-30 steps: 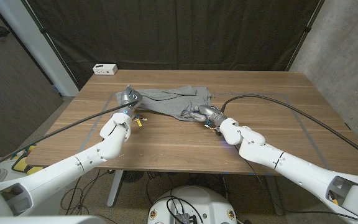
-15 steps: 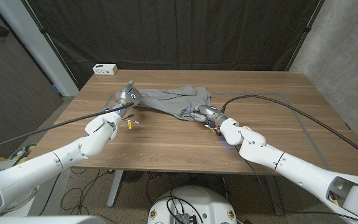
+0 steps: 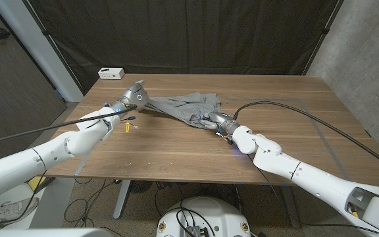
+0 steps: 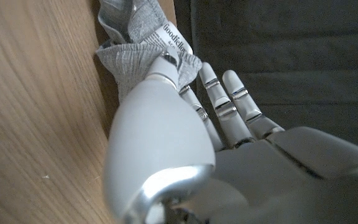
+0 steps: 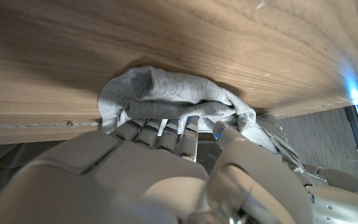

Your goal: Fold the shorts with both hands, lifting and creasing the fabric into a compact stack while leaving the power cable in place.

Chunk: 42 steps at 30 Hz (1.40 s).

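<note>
Grey shorts (image 3: 183, 105) lie stretched and bunched across the middle of the wooden table (image 3: 176, 148). My left hand (image 3: 132, 97) grips their left end; in the left wrist view its hand (image 4: 166, 124) pinches grey fabric (image 4: 129, 59) with a printed label. My right hand (image 3: 217, 120) holds the shorts' near right edge, and the right wrist view shows its hand (image 5: 166, 143) curled into a wad of cloth (image 5: 173, 93). A black power cable (image 3: 295, 108) loops over the table's right side.
A white box (image 3: 111, 73) sits at the far left corner of the table. Thin tape lines (image 3: 324, 141) mark a rectangle on the tabletop. A dark curtain hangs behind the table.
My left hand has moved up with the shorts' end, pulling the fabric taut and narrower. My right hand has held its place.
</note>
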Motion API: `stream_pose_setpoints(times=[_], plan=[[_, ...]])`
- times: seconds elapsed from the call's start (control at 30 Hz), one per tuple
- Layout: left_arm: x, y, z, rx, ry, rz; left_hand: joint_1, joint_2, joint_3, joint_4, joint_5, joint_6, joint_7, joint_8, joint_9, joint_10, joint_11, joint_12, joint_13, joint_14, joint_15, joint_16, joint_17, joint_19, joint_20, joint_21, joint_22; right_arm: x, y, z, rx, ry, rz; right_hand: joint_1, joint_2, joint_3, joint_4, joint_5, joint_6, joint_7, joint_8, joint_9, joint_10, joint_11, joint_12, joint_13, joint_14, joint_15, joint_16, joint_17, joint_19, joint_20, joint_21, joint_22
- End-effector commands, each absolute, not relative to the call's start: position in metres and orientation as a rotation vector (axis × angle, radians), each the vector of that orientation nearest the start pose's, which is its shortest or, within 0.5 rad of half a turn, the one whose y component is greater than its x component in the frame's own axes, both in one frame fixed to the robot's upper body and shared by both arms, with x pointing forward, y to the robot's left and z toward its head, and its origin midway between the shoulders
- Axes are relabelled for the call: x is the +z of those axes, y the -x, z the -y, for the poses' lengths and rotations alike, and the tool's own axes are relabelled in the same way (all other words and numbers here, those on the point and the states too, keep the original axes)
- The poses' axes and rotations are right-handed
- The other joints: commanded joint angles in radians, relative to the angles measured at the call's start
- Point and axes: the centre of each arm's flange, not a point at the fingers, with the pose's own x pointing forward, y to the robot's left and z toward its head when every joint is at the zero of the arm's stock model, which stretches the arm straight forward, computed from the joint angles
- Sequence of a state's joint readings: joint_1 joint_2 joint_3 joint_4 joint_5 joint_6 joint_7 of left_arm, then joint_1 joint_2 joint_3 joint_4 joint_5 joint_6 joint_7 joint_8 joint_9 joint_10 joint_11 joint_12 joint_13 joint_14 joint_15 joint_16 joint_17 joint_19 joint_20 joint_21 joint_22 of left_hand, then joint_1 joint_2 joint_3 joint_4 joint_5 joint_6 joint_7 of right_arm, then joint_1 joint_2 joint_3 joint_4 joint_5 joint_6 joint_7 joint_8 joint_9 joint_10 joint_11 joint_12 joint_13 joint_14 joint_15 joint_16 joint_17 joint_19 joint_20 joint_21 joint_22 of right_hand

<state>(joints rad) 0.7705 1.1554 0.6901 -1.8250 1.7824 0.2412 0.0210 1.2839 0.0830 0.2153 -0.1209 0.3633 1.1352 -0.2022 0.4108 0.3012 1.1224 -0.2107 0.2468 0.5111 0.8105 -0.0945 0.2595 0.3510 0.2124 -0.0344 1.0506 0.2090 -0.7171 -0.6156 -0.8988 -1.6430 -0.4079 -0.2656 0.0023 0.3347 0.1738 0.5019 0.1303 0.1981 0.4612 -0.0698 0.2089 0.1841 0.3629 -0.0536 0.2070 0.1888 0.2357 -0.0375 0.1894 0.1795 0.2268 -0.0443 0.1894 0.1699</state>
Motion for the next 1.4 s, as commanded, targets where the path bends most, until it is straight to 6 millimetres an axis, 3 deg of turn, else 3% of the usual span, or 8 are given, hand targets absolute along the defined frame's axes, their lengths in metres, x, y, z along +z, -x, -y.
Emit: stream_pose_setpoints(times=[0.03, 0.93, 1.4], plan=[[0.056, -0.553, -0.287, -0.579, 2.914, -0.901, 0.001, -0.017, -0.013, -0.001, 0.006, 0.010, -0.002, 0.007, 0.000, 0.017, -0.003, -0.006, -0.005, 0.007, -0.145, 0.007, 0.006, 0.003, -0.017, 0.006, 0.000, -0.104, -0.621, 0.104, 0.338, 1.277, 0.465, -0.004, 0.007, 0.007, -0.003, -0.004, 0.008, 0.000, -0.002, 0.002, 0.005, -0.004, 0.000, 0.003, 0.010, -0.094, 0.008, 0.003, 0.028, 0.014, 0.009, 0.003], [0.110, -0.550, -0.247, -0.503, 2.579, -1.100, 0.010, -0.013, -0.041, 0.015, 0.029, 0.010, -0.004, 0.023, -0.003, 0.036, -0.003, -0.037, -0.044, -0.010, -0.144, -0.013, 0.001, -0.003, -0.018, 0.004, -0.005, -0.117, -0.623, 0.102, 0.382, 1.266, 0.461, 0.005, 0.014, 0.010, -0.015, -0.005, 0.010, 0.000, -0.007, 0.002, 0.005, -0.005, -0.005, 0.003, -0.001, -0.100, 0.007, 0.006, 0.025, 0.011, 0.007, 0.003], [0.136, -0.545, -0.229, -0.529, 2.382, -1.288, 0.018, -0.012, -0.053, 0.020, 0.040, 0.009, -0.004, 0.029, -0.004, 0.040, -0.004, -0.039, -0.050, -0.008, -0.144, -0.017, 0.001, -0.003, -0.018, 0.003, -0.007, -0.126, -0.619, 0.104, 0.392, 1.266, 0.454, 0.015, 0.016, 0.015, -0.025, -0.006, 0.010, -0.001, -0.010, 0.003, 0.005, -0.005, -0.006, 0.003, -0.004, -0.099, 0.008, 0.006, 0.023, 0.012, 0.006, 0.003]])
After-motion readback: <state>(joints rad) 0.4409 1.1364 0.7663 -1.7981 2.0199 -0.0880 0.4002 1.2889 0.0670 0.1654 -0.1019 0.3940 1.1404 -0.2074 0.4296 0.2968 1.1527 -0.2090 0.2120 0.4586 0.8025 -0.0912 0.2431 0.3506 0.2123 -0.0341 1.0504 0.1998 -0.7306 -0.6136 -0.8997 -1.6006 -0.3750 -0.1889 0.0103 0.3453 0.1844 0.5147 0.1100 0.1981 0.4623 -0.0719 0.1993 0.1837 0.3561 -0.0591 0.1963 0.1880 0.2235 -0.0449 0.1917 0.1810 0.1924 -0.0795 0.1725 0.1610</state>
